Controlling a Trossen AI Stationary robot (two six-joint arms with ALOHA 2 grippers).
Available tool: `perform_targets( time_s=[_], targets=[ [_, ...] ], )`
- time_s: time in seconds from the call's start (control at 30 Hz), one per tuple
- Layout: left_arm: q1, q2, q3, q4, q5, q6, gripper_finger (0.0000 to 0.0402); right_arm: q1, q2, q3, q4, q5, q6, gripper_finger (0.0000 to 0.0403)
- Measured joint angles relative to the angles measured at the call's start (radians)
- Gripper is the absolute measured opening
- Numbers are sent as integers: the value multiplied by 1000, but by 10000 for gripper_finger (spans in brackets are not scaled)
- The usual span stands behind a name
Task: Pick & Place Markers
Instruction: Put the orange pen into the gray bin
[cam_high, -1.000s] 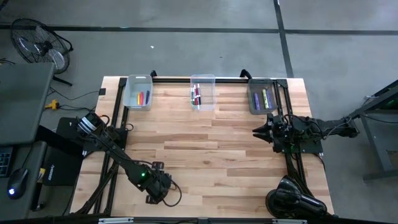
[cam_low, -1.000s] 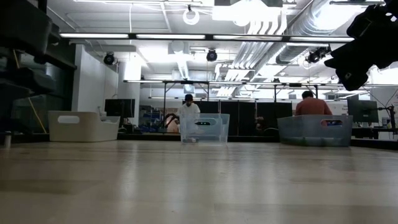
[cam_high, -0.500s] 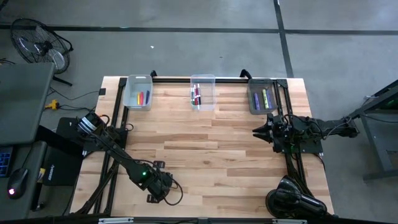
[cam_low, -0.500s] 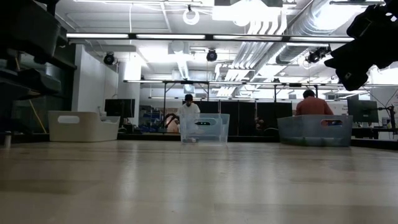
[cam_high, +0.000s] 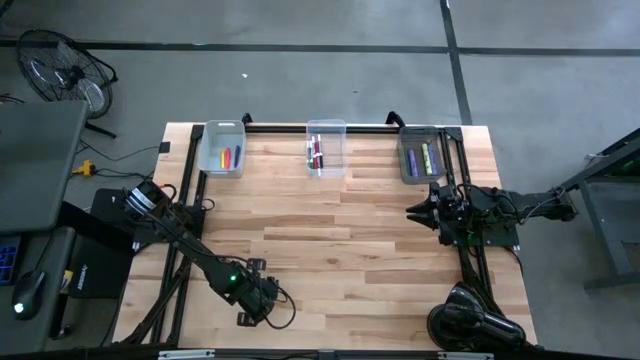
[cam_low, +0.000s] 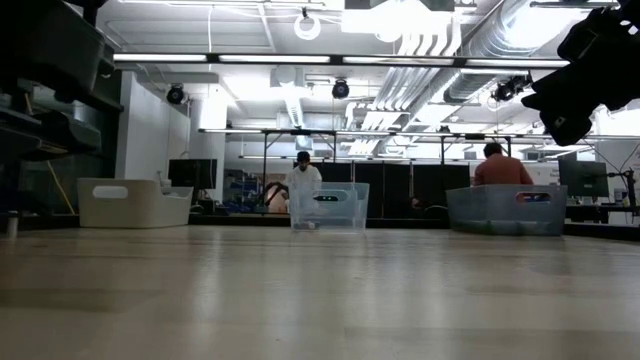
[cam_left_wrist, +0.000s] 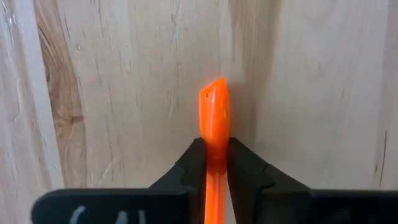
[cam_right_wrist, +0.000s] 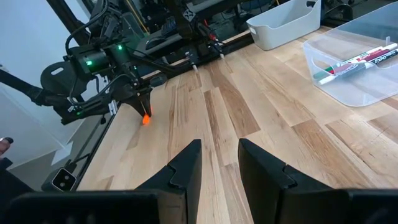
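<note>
So the left arm is reaching down low over the near-left part of the wooden table (cam_high: 340, 240), wrist bent so the left gripper (cam_left_wrist: 214, 163) is pointing straight down at the boards, and its two fingers are clamping onto an orange marker (cam_left_wrist: 214, 118), with the marker's end poking out past the fingertips and sitting right at the wood. From the right wrist view you can see that same orange tip glowing under the left gripper near the table's edge. The right arm is hanging back over the right side of the table, and the right gripper (cam_right_wrist: 219, 163) is pointing toward the left with its fingers sitting partly apart and nothing between them. The other markers (cam_high: 317, 155) are lying in three bins along the far edge: the left bin (cam_high: 221, 131), the middle bin (cam_high: 326, 127) and the right bin (cam_high: 409, 160). Two people are standing in the room beyond the table, in the low view.
</note>
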Motion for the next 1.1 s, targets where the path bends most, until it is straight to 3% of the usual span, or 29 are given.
perform_targets(
  time_s=[0.27, 0.6, 0.93, 1.1],
  targets=[
    [-2, 15, 70, -74, -62, -9, 38, 0, 0, 0, 0, 0, 0, 94],
    [-4, 19, 145, -120, -108, -127, 39, 0, 0, 0, 0, 0, 0, 94],
    [28, 19, 261, -105, -304, -157, 39, 0, 0, 0, -1, 0, 0, 94],
    [60, -22, 323, -134, -469, -197, 39, 0, 1, 0, 0, 0, 0, 94]
  ],
)
